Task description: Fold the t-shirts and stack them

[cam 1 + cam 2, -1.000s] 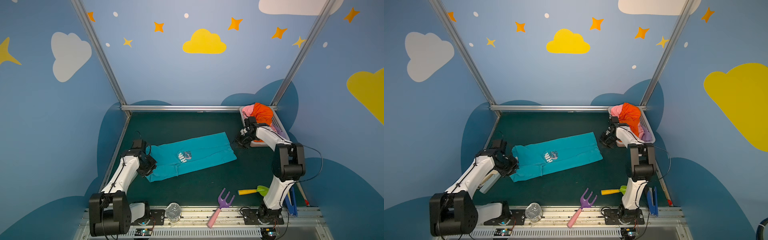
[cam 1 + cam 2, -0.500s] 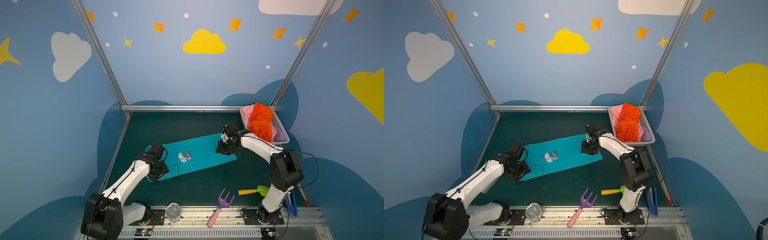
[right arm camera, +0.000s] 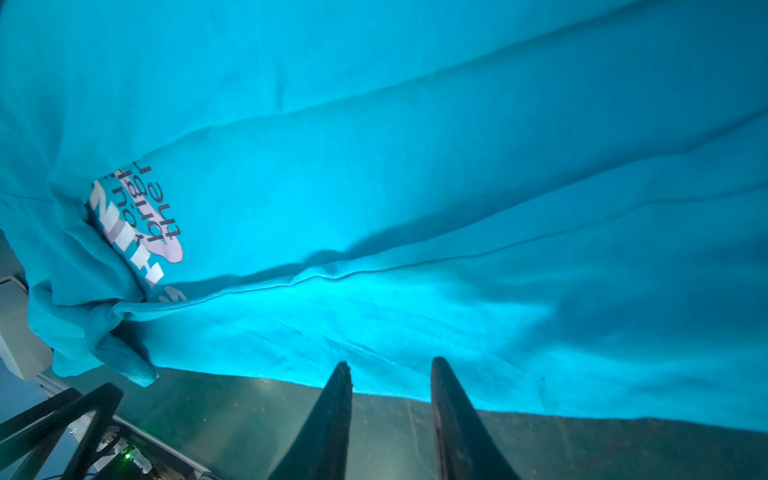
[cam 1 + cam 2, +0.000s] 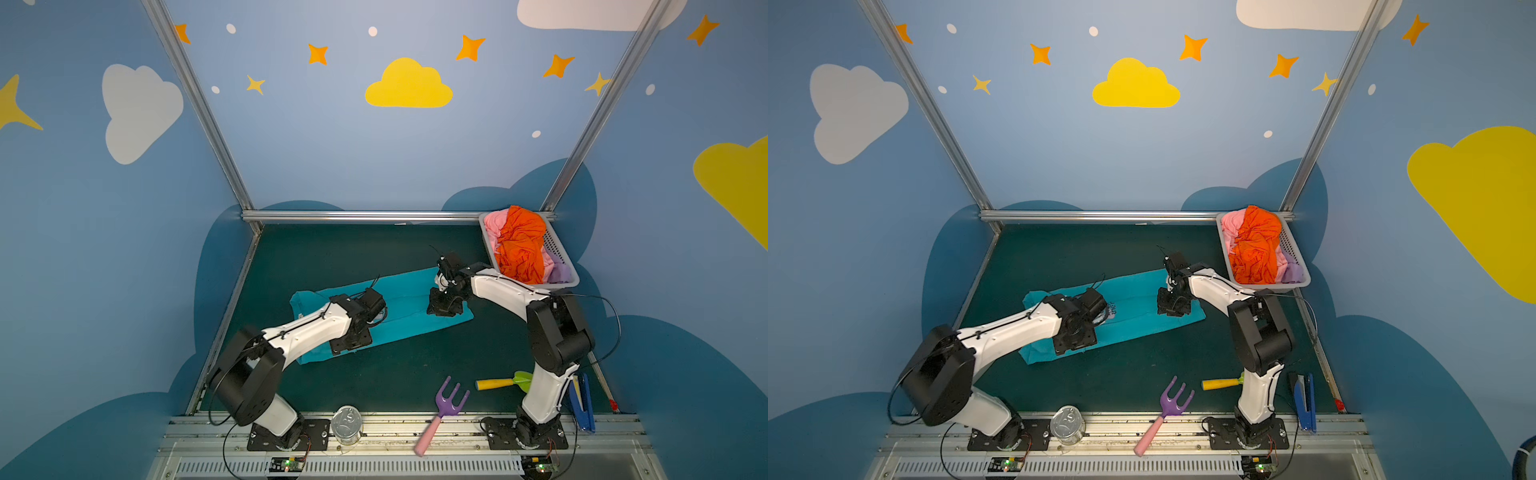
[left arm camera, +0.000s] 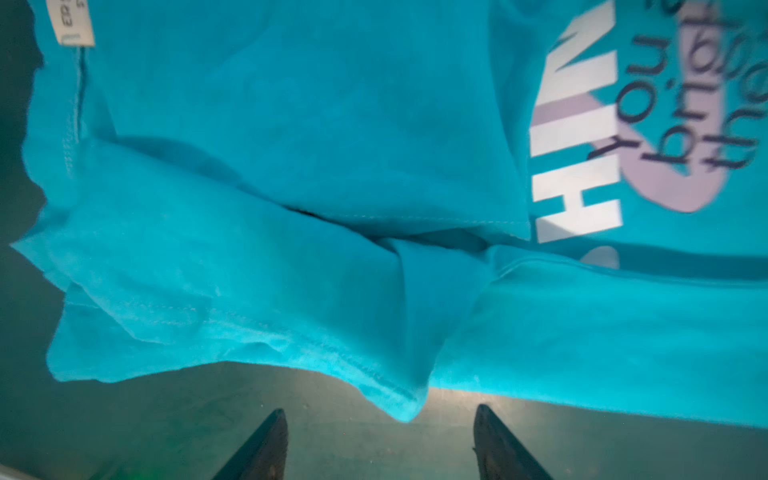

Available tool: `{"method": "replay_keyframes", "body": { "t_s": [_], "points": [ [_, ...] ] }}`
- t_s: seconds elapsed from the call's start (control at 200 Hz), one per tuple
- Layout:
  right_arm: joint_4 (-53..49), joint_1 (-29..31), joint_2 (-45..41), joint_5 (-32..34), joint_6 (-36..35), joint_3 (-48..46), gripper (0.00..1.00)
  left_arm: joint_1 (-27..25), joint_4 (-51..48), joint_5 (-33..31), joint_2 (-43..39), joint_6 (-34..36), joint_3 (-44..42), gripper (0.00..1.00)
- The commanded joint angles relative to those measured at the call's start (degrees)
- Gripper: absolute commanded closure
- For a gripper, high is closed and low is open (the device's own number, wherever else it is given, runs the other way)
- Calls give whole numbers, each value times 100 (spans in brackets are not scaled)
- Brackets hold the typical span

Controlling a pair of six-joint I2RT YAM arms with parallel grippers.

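A teal t-shirt [image 4: 403, 299] [image 4: 1133, 320] lies folded into a long strip on the dark green table, its white-and-pink print [image 5: 582, 166] [image 3: 141, 224] next to my left wrist. My left gripper [image 4: 351, 340] [image 4: 1073, 343] [image 5: 380, 409] hangs open over the shirt's near edge, close to its left end, with only table between the fingers. My right gripper [image 4: 444, 308] [image 4: 1173, 306] [image 3: 390, 361] stands over the shirt's right end, jaws a little apart, tips at the cloth's edge, holding nothing. Orange [image 4: 519, 245], pink [image 4: 494, 224] and lilac [image 4: 559, 272] t-shirts are bunched in the basket.
The white slotted basket [image 4: 569, 283] sits at the back right corner. Along the front lie a purple rake with a pink handle [image 4: 444, 407], a yellow-handled green trowel [image 4: 500, 382], a tin can [image 4: 348, 424] and a blue tool [image 4: 582, 403] by the right arm's base.
My left gripper moved right from the shirt's left end to its near edge and opened. My right gripper came from beside the basket leftward onto the shirt's right end.
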Motion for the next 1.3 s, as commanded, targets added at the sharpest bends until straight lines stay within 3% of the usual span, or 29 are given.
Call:
{"method": "replay_keyframes", "body": {
  "t_s": [0.0, 0.1, 0.255, 0.375, 0.626, 0.841, 0.971, 1.141, 1.297],
  "points": [
    [7, -61, -158, 7, -96, -113, 67, -125, -707, -763, 441, -193, 318, 31],
    [68, -110, -123, -80, -106, -166, 67, -225, -884, -963, 817, -212, 582, 38],
    [94, -201, -51, -188, -140, -224, 68, -234, -1192, -1287, 1305, -65, 1026, 79],
    [128, -285, -51, -228, -184, -272, 69, -102, -1733, -1864, 1471, 296, 1595, 96],
    [238, -359, 85, -381, -202, -229, 69, 288, -2230, -2523, 1755, 1317, 2867, 95],
    [262, -400, 269, -450, -228, -132, 69, 517, -2104, -2562, 2475, 1865, 3406, 65],
    [279, -413, 321, -507, -231, -88, 69, 610, -2127, -2499, 2700, 1896, 3638, 59],
    [249, -279, 169, -486, -229, -78, 68, 650, -2303, -2664, 2199, 1746, 3686, 53],
    [192, 57, -26, -359, -335, 105, 67, 768, -2196, -2523, 1111, 1424, 2843, 46]
  ]
}}
